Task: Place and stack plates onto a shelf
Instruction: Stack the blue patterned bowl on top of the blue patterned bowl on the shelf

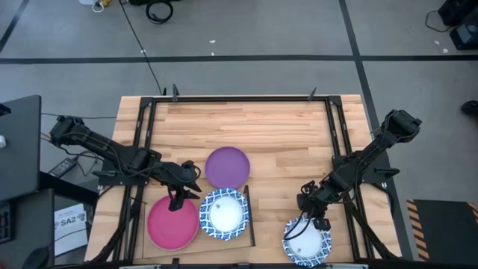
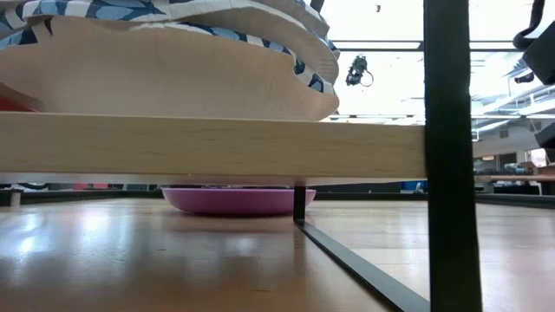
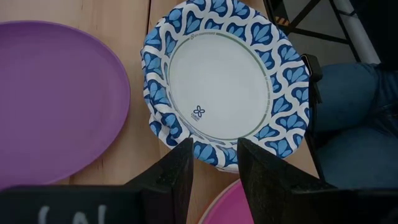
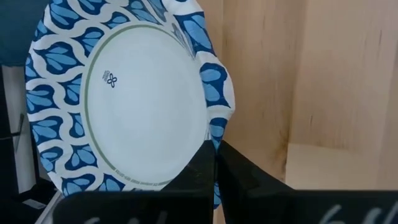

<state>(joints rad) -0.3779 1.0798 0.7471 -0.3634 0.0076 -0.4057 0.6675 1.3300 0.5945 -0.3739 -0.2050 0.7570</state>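
right gripper (image 1: pixel 312 221) pinching rim of patterned plate (image 1: pixel 307 241) at table's front edge, right of shelf (image 1: pixel 250 235) | left gripper (image 1: pixel 179 198) spread over shelf stack (image 1: pixel 224 214) | risk: thin rim pinch slips, plate tilts

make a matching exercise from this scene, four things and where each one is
Things:
1. purple plate
2. magenta plate
3. right gripper
4. left gripper

Places:
A. on the shelf, beside a blue-rimmed plate
B. on the tabletop behind the shelf
C. at the rim of a lone blue-rimmed plate, off the shelf
D. over the magenta plate's edge

Pairs: 1-B, 2-A, 3-C, 4-D
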